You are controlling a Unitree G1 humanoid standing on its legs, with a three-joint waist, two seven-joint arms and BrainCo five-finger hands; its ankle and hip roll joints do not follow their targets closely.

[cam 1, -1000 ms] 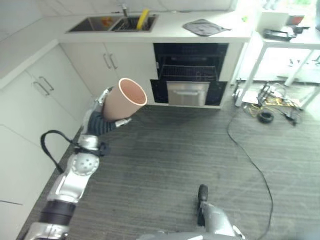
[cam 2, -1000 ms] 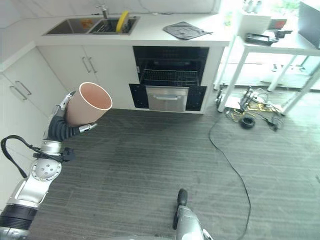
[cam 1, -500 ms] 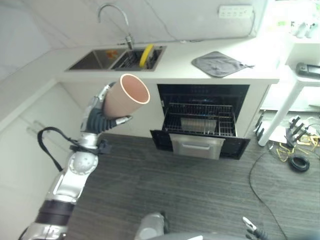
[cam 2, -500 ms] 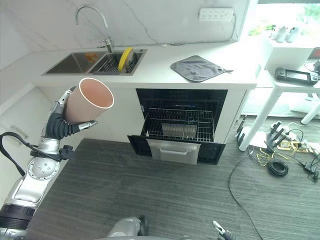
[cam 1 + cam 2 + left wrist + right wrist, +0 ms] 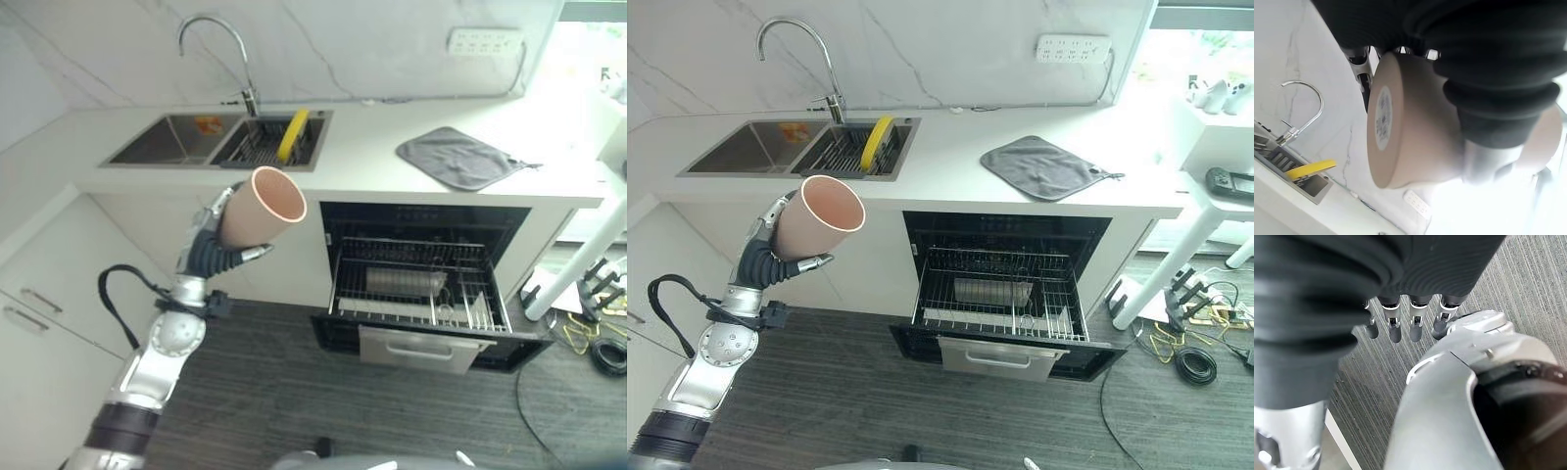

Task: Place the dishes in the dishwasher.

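While my left robot hand [image 5: 211, 243] gripped the tan cup [image 5: 260, 207] beside the bench [image 5: 372, 166], the open dishwasher [image 5: 421, 294] sat well right; I judged tipping it mouth-down onto the rack best. My right robot hand [image 5: 1400, 318] hung relaxed.

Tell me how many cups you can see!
1. The pink cup is held in the left hand, up in front of the cabinets left of the open dishwasher. Something pale lies in its rack; I cannot tell what. More may be hidden in the sink.
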